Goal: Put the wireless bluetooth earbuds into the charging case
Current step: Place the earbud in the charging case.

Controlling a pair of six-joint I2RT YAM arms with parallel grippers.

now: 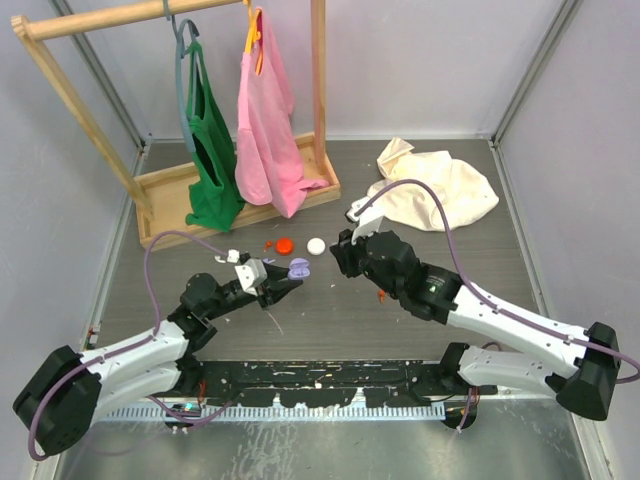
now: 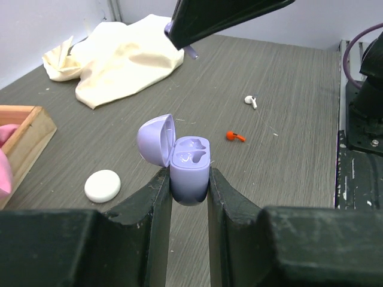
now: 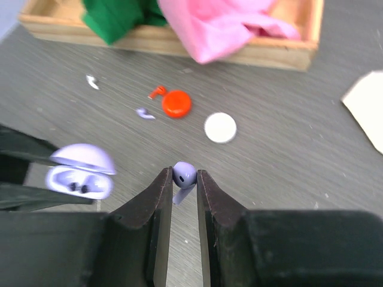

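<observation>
My left gripper (image 2: 190,179) is shut on a lilac charging case (image 2: 190,164), held upright with its lid open and both wells empty. The case (image 1: 298,267) hangs well above the table centre. My right gripper (image 3: 184,177) is shut on a lilac earbud (image 3: 184,174), stem pointing down, to the right of the case (image 3: 79,172) and apart from it. On the table lie a second lilac earbud (image 3: 143,113), a red earbud (image 3: 157,91) and a white earbud (image 3: 91,82). The left wrist view shows another red earbud (image 2: 235,136) and white earbud (image 2: 251,101).
A red round case (image 1: 286,243) and a white round case (image 1: 316,245) lie shut behind the grippers. A wooden rack (image 1: 318,90) with a green bag (image 1: 212,170) and a pink bag (image 1: 265,130) stands at the back left. A cream cloth (image 1: 435,190) lies back right.
</observation>
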